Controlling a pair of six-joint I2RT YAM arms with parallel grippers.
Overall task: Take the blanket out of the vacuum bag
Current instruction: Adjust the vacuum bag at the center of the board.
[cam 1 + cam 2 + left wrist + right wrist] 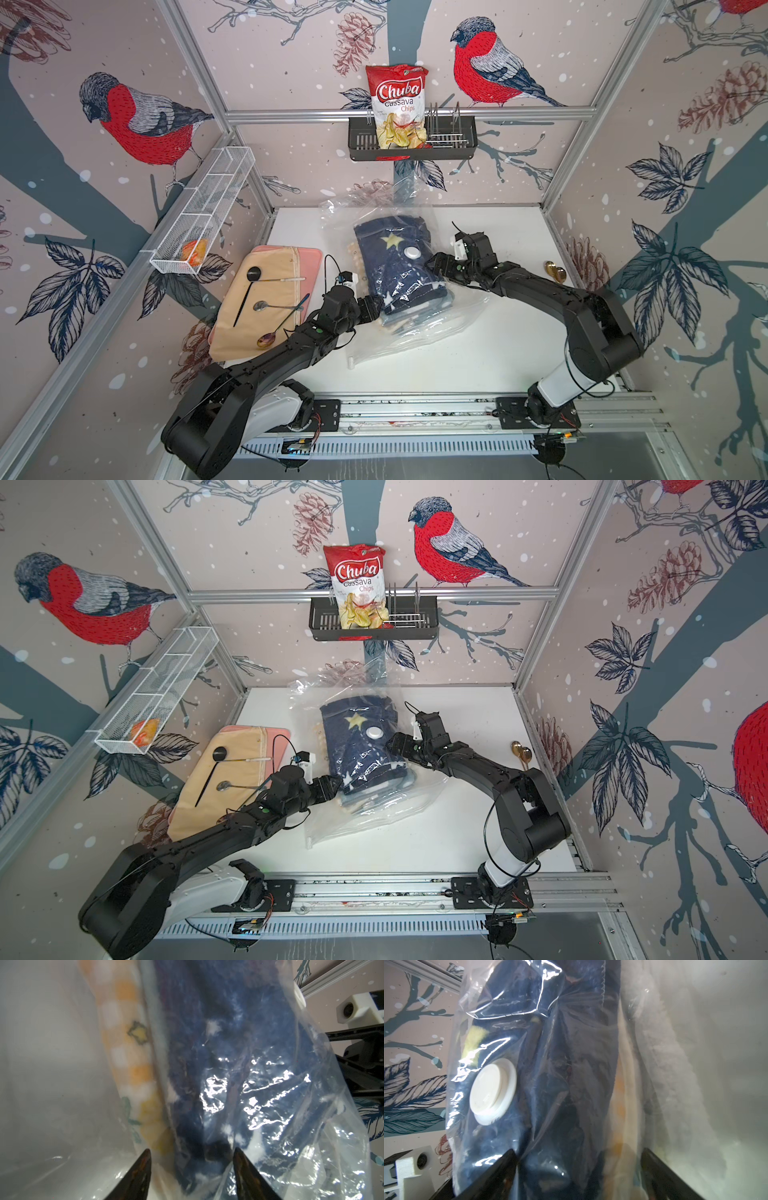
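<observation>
Both top views: blanket (399,266) inside vacuum bag (419,332).

2 top views look down; wrist cameras press close against the vacuum bag (270,1088).

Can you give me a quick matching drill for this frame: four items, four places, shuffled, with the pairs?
Items:
1. chips bag
2. blanket
3. black spoon
4. white valve cap

Places:
A. inside the vacuum bag
B. on the face of the vacuum bag, over the blanket
C. standing in the black wall basket
D. lying on the beige pouch at the table's left

Pairs: 1-C, 2-A, 3-D, 4-B
</observation>
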